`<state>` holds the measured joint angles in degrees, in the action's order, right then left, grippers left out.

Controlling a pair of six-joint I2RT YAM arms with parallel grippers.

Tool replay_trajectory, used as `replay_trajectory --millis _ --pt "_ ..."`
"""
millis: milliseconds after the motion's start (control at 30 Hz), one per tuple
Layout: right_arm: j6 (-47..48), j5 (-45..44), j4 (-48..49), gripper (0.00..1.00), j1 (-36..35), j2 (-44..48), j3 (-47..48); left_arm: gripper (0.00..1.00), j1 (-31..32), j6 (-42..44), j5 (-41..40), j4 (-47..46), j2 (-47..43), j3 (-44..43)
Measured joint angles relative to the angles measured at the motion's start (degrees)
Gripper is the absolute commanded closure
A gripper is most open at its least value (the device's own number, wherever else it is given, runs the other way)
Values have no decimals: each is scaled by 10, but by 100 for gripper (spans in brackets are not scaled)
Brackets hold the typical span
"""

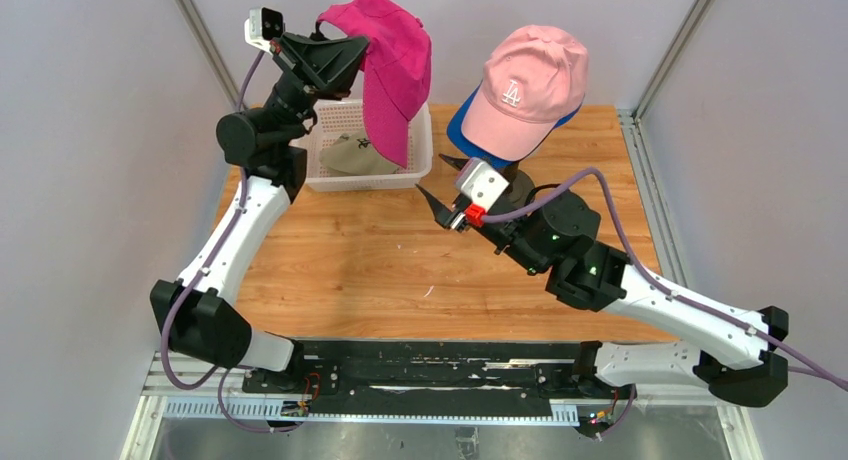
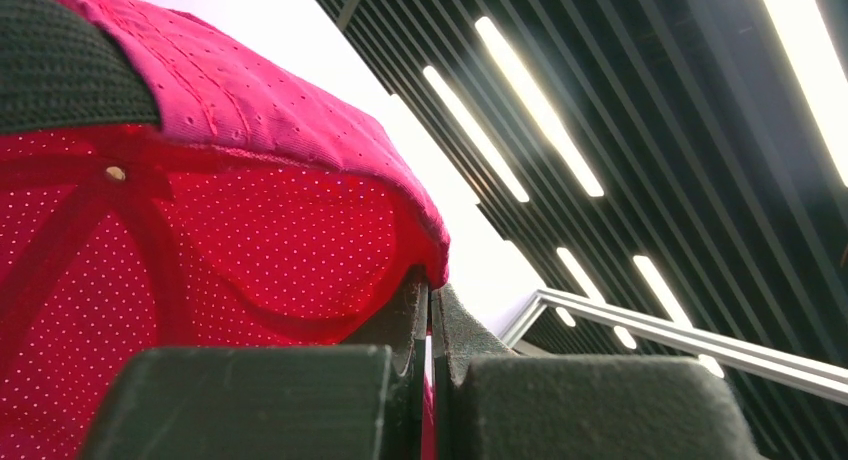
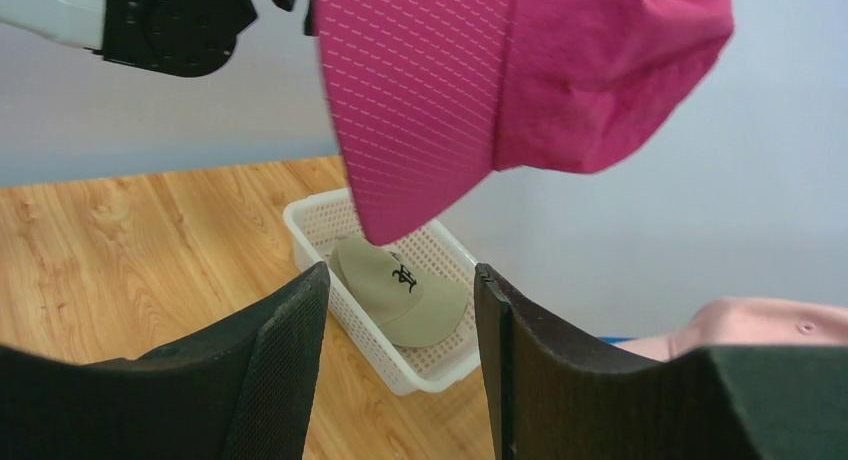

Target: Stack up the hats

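high above the white perforated basket point(image 1: 424, 148), the left hand point(image 1: 362, 56) is clamped on a thin edge of the magenta cap point(image 1: 398, 60), which dangles brim-down. the khaki cap point(image 1: 358, 158) lies in the basket; the pink cap point(image 1: 527, 88) sits on the royal blue cap point(image 1: 461, 130) at the desk's point(image 1: 370, 270) far right. the right hand point(image 1: 441, 188) moves half open and empty beside that stack. with so slim a pinch the magenta cap could slip, or its swinging brim could knock the pink cap askew. wood-grain desk, pale walls, strip lights overhead.
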<state>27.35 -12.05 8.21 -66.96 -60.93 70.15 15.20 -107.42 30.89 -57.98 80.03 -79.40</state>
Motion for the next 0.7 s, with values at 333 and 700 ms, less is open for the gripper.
replay_trajectory --millis 333,700 --pt "66 -16 77 46 -35 -30 -18 100 4 3 -17 14 29 -2" --pt "103 -45 134 48 -35 -62 -18 100 11 1 -22 13 30 -2"
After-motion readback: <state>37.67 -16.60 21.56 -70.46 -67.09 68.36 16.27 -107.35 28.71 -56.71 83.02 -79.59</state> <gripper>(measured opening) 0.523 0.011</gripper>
